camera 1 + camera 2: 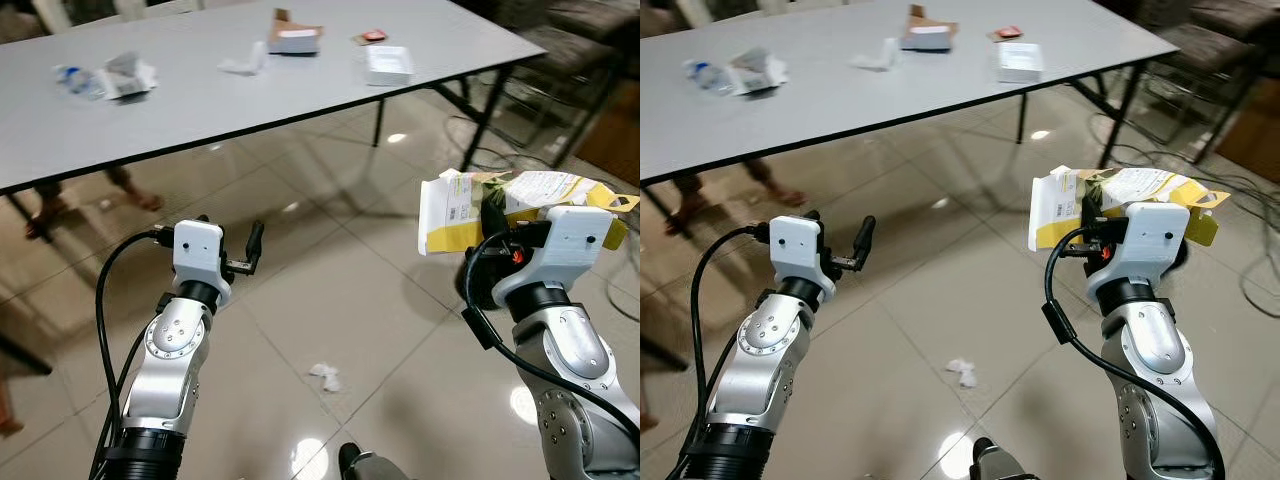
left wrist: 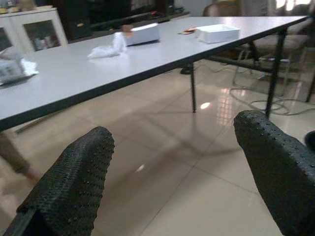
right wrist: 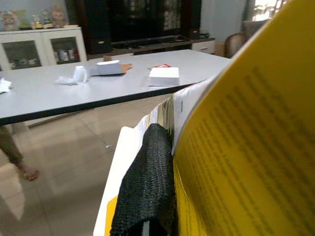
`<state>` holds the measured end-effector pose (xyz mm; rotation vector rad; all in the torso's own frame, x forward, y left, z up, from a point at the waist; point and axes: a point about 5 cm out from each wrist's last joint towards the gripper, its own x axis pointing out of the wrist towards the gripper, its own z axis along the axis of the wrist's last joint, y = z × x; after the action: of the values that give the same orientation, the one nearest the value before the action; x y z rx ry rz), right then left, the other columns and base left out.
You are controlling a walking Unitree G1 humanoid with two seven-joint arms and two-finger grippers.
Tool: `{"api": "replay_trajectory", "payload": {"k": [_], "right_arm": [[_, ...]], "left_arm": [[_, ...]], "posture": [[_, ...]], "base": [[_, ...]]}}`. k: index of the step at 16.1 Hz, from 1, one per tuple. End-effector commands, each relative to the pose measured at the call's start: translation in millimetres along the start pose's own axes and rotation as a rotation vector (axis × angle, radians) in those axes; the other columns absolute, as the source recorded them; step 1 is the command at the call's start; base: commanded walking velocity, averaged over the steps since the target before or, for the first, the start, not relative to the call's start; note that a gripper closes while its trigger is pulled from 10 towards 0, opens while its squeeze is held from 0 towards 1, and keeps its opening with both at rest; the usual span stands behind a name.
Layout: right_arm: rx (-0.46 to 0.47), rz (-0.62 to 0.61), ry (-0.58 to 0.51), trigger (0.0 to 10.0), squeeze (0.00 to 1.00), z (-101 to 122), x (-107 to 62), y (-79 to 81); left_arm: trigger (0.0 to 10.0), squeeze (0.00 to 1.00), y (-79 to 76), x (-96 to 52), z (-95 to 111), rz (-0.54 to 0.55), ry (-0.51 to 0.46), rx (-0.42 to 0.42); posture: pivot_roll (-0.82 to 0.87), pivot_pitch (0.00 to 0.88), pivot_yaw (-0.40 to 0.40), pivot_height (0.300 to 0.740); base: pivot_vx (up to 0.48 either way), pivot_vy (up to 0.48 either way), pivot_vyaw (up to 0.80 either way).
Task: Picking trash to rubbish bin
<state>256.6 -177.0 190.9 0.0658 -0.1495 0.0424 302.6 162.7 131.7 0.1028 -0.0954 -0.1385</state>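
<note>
My right gripper (image 1: 492, 220) is shut on a flattened yellow and white carton (image 1: 450, 215), held up over the tiled floor to the right of the table. In the right wrist view one black finger (image 3: 147, 182) presses against the carton (image 3: 246, 147). My left gripper (image 1: 228, 237) is raised at the left, open, with nothing between its fingers (image 2: 74, 187). On the grey table (image 1: 200, 110) lie a plastic bottle with a wrapper (image 1: 110, 78), a crumpled tissue (image 1: 245, 63), an opened box (image 1: 293, 38), a red wrapper (image 1: 371, 37) and a white box (image 1: 387, 65). A small crumpled paper (image 1: 325, 377) lies on the floor between my arms.
A person's bare feet (image 1: 135, 192) stand under the table's left part. Black table legs (image 1: 486, 115) and chairs (image 1: 560, 60) stand at the right, with cables (image 1: 480, 160) on the floor there. The glossy tiles between me and the table are open room.
</note>
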Motion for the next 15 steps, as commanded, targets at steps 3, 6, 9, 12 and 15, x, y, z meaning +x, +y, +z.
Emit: {"api": "replay_trajectory", "payload": {"k": [3, 6, 9, 12, 15], "right_arm": [[-0.005, 0.005, -0.01, 0.0, 0.0, 3.4, 1.8, 0.0], [-0.006, 0.004, -0.012, 0.0, 0.0, 3.3, 2.5, -0.1], [-0.006, 0.004, -0.021, 0.0, 0.0, 4.0, 3.6, 0.6], [-0.006, 0.009, -0.028, 0.0, 0.0, 4.5, 3.8, 1.8], [-0.007, 0.015, -0.027, 0.0, 0.0, 3.7, 4.5, 2.6]], "left_arm": [[10.0, 0.0, -5.4, 0.3, 2.2, -0.041, -0.014, 0.001], [10.0, 0.0, -5.8, 1.4, 2.3, -0.047, -0.016, 0.003], [10.0, 0.0, -5.6, 3.8, 3.4, -0.052, -0.021, 0.006], [10.0, 0.0, -6.0, 3.9, 3.7, -0.053, -0.022, 0.006], [10.0, 0.0, -6.3, 3.2, 2.4, -0.053, -0.02, 0.008]], "posture": [[-0.11, 0.099, 0.018, 0.74], [-0.11, 0.096, 0.02, 0.74], [-0.11, 0.092, 0.025, 0.74], [-0.11, 0.092, 0.025, 0.74], [-0.11, 0.09, 0.025, 0.74]], "base": [[0.206, 0.0, -0.8], [0.339, 0.0, -0.8], [0.348, 0.0, -0.7], [0.352, 0.0, 0.0], [0.347, 0.0, 0.0]]}}
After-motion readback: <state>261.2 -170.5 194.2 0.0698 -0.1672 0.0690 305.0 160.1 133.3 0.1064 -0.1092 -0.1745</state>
